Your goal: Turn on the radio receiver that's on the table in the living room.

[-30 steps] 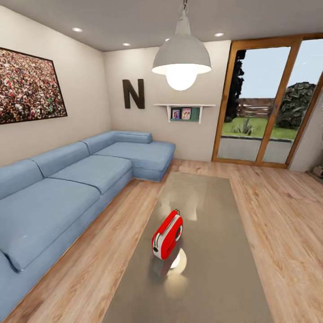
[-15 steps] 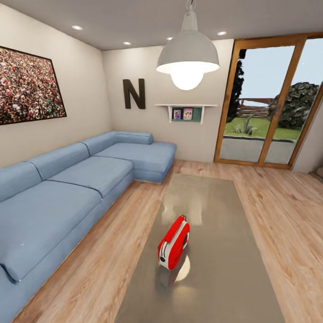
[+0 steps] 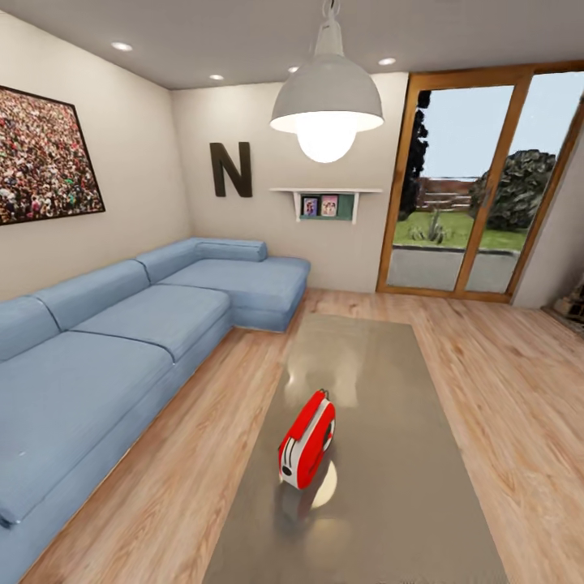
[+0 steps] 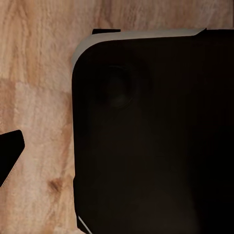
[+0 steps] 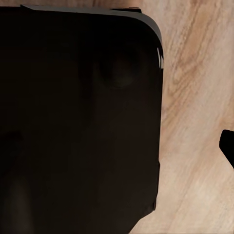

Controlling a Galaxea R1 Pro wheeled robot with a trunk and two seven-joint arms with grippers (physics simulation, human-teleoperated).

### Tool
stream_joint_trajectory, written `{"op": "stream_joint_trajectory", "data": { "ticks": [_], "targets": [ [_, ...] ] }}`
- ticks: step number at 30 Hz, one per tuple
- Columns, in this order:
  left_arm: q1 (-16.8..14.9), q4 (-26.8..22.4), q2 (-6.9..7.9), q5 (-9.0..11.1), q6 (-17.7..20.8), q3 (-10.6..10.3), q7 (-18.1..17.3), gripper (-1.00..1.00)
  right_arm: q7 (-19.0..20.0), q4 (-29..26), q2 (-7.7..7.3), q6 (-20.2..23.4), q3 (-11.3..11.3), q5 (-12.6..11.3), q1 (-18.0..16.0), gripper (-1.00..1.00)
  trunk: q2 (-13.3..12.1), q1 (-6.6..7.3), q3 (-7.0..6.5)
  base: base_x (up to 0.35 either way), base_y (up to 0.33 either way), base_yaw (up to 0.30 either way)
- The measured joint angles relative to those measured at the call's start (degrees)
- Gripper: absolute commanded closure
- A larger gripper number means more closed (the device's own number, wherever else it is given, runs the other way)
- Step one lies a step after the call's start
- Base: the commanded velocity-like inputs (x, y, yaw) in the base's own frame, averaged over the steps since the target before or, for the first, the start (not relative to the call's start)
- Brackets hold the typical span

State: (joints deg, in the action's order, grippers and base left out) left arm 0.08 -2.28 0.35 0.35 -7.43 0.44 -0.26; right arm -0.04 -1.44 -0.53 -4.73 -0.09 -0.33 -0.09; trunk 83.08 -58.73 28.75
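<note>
The red radio receiver (image 3: 307,440) stands upright on the long grey glossy table (image 3: 381,511), its white end face toward me and its thin handle on top. It sits near the table's left edge, about midway along. The living room around it has a blue sectional sofa (image 3: 122,341) and a dark letter N (image 3: 230,169) on the beige wall. A dark sliver (image 4: 9,153) at the edge of the left wrist view and another (image 5: 227,146) in the right wrist view may be fingertips; whether the fingers are open or shut is hidden.
A grey pendant lamp (image 3: 326,97) hangs lit over the table. Wood-framed glass doors (image 3: 470,186) stand at the back right. Wood floor (image 3: 503,381) runs along both sides of the table. Both wrist views look down at a black body (image 4: 151,136) (image 5: 78,117) over floorboards.
The whole head picture has shifted right and then back left, so the camera has moved. The radio stands in the same spot on the table.
</note>
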Motion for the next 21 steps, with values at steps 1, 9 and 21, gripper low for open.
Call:
{"op": "stream_joint_trajectory", "data": {
  "ticks": [1,9,21],
  "targets": [
    [0.0,0.0,0.0,0.0,-0.01,0.0,0.0,-1.0,0.02,0.0,0.0,-0.01,0.0,-0.01,0.0,-1.0,0.0,0.0,0.0,0.0,0.0,-0.274],
    [-0.03,0.0,0.0,0.0,-0.03,0.0,0.0,-1.0,-0.01,-0.02,0.0,0.07,-0.07,-0.02,0.0,-1.0,0.0,0.0,0.0,0.0,0.0,-0.281],
    [0.0,0.0,0.0,0.03,-0.03,0.0,0.0,-1.0,-0.02,-0.02,0.0,0.07,-0.08,-0.02,0.0,-1.0,0.0,0.0,0.0,0.0,0.0,-0.269]
  ]
}}
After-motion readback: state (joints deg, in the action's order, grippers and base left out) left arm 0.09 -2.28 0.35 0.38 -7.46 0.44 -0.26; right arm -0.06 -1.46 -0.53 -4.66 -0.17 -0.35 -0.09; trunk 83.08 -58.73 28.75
